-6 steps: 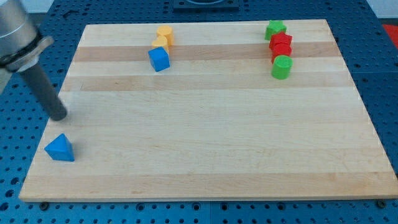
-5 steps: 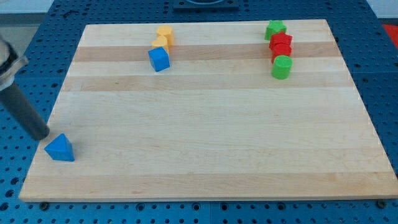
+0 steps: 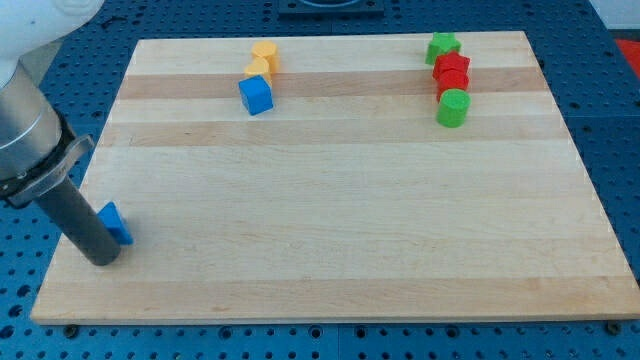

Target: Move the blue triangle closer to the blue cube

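Now pressed against the blue triangle (image 3: 116,222) from the view's lower left, my tip (image 3: 103,260), with no claw to open or close. Well apart: blue cube (image 3: 256,95) near tabletop (image 3: 350,200) top. Risk: off-centre shove, triangle spinning away.

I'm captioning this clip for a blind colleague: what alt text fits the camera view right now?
My tip sits at the wooden board's lower left, partly hiding the blue triangle just to its upper right. The blue cube lies far off near the view's top, below two orange blocks; green and red blocks cluster at top right.
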Motion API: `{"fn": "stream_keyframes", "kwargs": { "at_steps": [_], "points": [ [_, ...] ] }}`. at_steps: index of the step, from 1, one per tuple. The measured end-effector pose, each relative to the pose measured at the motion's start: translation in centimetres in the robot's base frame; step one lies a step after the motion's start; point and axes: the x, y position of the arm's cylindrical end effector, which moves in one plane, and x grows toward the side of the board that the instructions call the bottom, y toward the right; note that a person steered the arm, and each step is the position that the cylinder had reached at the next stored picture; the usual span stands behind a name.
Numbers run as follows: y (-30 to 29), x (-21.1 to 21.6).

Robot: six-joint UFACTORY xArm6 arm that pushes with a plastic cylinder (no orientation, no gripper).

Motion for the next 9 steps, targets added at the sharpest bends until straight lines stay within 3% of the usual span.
{"fn": "stream_keyframes", "kwargs": {
  "at_steps": [2, 5, 9],
  "points": [
    [-3.3, -1.2],
    [2.6, -4.3],
    [0.4, -7.9]
  ]
}}
